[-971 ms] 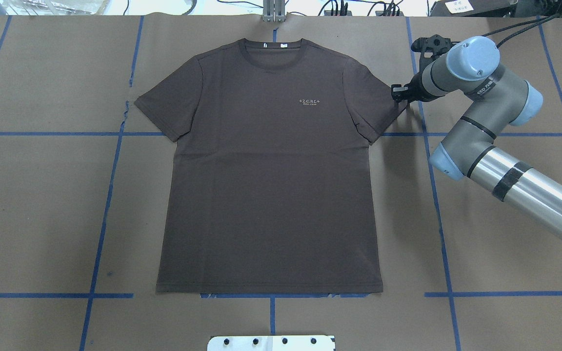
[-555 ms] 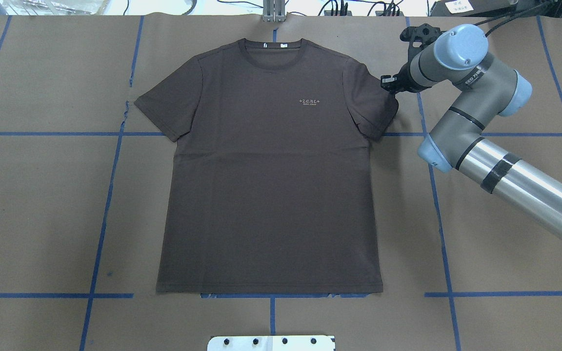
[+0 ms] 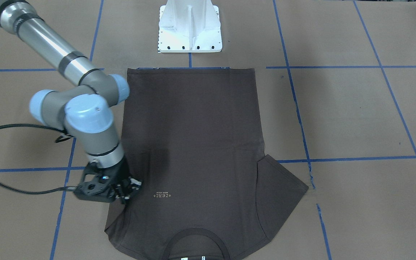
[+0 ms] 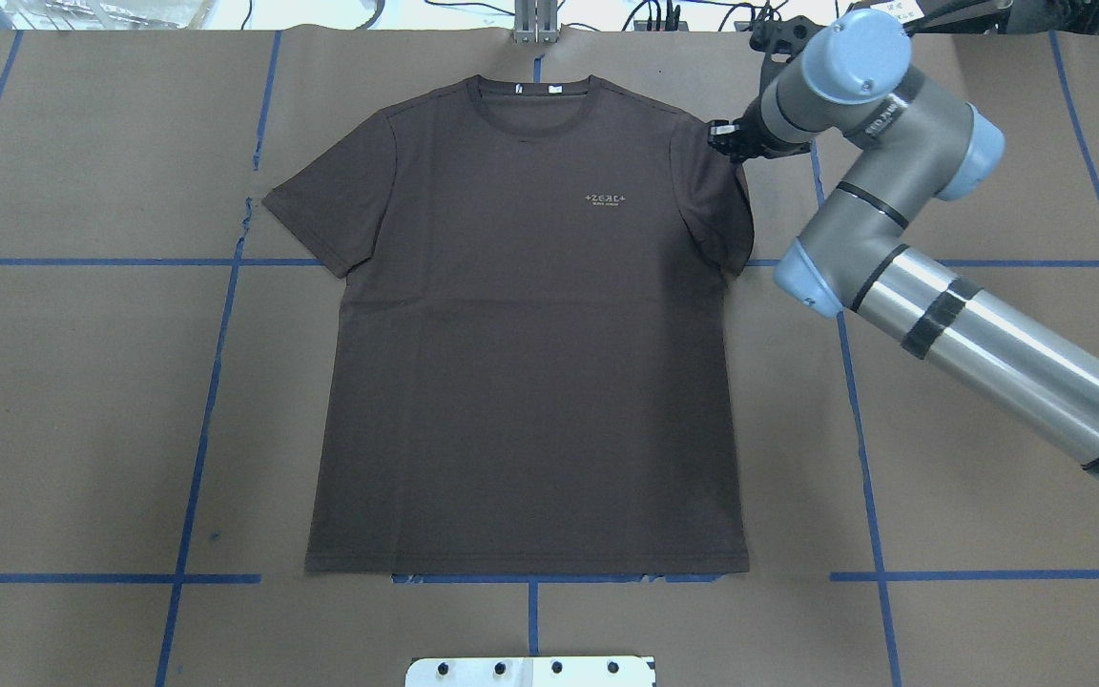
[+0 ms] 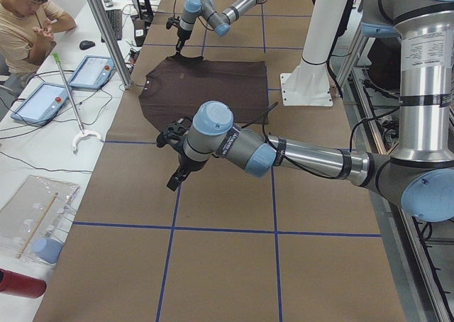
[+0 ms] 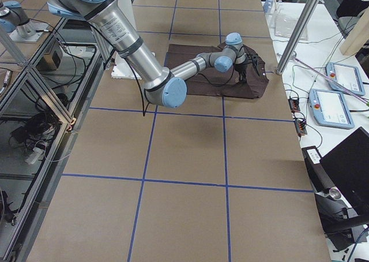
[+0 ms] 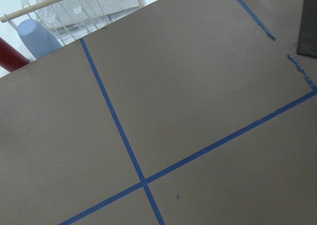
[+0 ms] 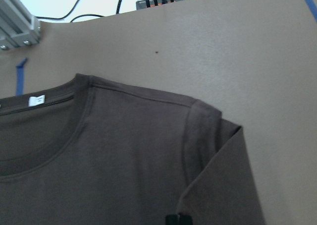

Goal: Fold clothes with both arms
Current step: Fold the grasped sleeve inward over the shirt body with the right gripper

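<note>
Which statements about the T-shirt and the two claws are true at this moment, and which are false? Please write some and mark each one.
1. The T-shirt lies with its logo side up. True.
2. The right claw is at the bottom hem. False: it is shut on a sleeve.
3. The left claw hangs over bare brown paper, apart from the shirt. True.
4. Both sleeves are spread flat. False: the sleeve at the right claw is partly folded inwards.
</note>
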`<state>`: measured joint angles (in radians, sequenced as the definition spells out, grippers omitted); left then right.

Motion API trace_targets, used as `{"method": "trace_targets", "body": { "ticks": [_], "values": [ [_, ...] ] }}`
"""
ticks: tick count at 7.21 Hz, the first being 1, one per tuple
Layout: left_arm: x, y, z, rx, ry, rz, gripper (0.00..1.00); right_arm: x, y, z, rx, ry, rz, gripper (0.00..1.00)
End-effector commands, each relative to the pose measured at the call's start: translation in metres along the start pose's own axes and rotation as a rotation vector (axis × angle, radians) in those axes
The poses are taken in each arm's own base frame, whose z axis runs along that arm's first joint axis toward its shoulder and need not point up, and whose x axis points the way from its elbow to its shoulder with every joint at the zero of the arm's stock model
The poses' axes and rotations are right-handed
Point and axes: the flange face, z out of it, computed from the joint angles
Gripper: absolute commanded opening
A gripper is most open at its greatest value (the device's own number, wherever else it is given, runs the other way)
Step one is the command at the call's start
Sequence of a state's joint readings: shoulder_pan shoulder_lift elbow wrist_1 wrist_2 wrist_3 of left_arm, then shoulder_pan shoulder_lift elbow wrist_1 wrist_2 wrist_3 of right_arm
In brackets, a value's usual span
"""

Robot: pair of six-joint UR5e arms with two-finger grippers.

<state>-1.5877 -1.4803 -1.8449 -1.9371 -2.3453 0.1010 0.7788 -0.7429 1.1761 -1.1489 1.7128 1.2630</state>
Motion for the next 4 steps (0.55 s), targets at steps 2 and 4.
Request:
{"method": "trace_targets", "body": {
  "ticks": [2, 4],
  "values": [
    [0.0, 0.0, 0.0, -0.001, 0.0, -0.003, 1.0, -0.072, 0.05, -0.002, 0.058, -0.012, 0.051, 0.0],
    [0.009, -0.014, -0.012, 0.056, -0.012, 0.053, 1.0, -0.075, 0.06, 0.0, 0.072, -0.007, -0.014, 1.0]
  ]
}}
